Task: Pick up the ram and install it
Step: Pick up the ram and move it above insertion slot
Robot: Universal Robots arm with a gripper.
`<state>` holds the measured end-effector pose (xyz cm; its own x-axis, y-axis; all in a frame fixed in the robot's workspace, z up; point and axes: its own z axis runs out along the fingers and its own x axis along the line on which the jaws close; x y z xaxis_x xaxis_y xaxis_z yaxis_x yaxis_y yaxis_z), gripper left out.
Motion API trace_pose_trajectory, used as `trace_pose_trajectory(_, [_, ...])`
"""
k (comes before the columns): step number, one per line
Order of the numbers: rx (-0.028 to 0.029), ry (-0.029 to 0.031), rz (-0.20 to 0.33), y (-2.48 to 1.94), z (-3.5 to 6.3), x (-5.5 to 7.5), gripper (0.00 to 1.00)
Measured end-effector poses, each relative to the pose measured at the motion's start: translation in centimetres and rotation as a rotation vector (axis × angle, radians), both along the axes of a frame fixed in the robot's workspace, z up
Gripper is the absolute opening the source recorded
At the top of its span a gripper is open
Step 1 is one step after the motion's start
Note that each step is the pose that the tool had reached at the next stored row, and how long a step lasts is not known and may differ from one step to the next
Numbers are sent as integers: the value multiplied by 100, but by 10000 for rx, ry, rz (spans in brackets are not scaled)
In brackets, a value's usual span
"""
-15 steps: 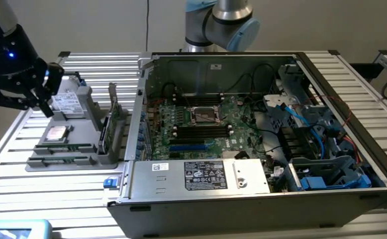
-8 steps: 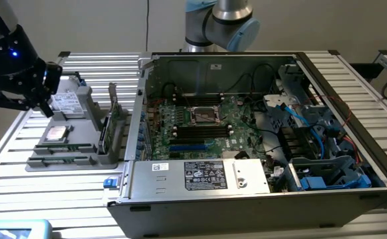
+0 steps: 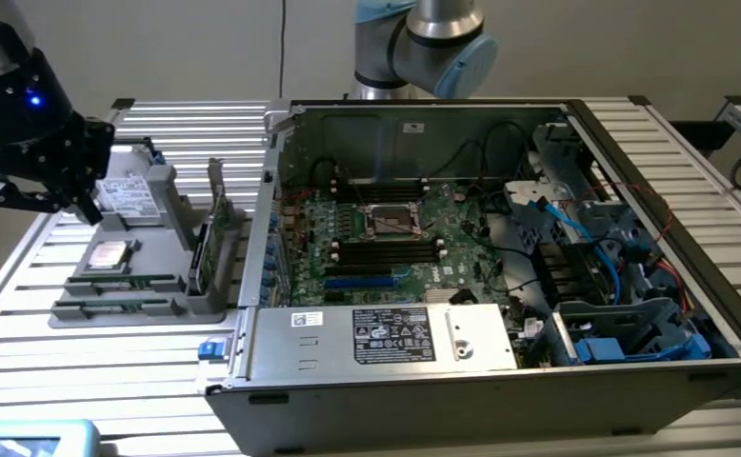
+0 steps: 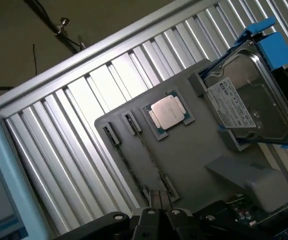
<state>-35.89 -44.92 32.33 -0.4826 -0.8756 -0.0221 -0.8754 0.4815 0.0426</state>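
Two ram sticks, thin and green, stand on edge in slots of a grey holder tray [image 3: 154, 295] at the exterior view's left: one ram stick [image 3: 123, 283] and another ram stick [image 3: 114, 307] closer to the camera. The wrist view sees them as narrow strips, one ram stick [image 4: 149, 152] beside the other ram stick [image 4: 126, 162]. My black gripper [image 3: 85, 205] hovers above the tray, near the ram sticks, and holds nothing. The gripper [image 4: 156, 197] has its fingers together, above the sticks' ends.
The tray also carries a silver CPU [image 3: 108, 255], a hard drive [image 3: 130, 195] in a blue bracket and an upright expansion card [image 3: 213, 224]. The open computer case [image 3: 675, 171] lies to the exterior view's right, with its motherboard [image 3: 441, 214] and black memory slots [image 3: 384, 249] exposed.
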Motion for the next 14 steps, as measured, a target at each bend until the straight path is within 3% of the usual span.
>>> trace_pose_trajectory(4, [0,-9,726,0,-2,0,11])
trace_pose_trajectory(8, [-2,-70,1461,0,-3,0,11])
trace_pose_trajectory(10, [-7,-140,1825,0,-3,0,11])
trace_pose_trajectory(14, [-21,-346,2551,0,-4,0,11])
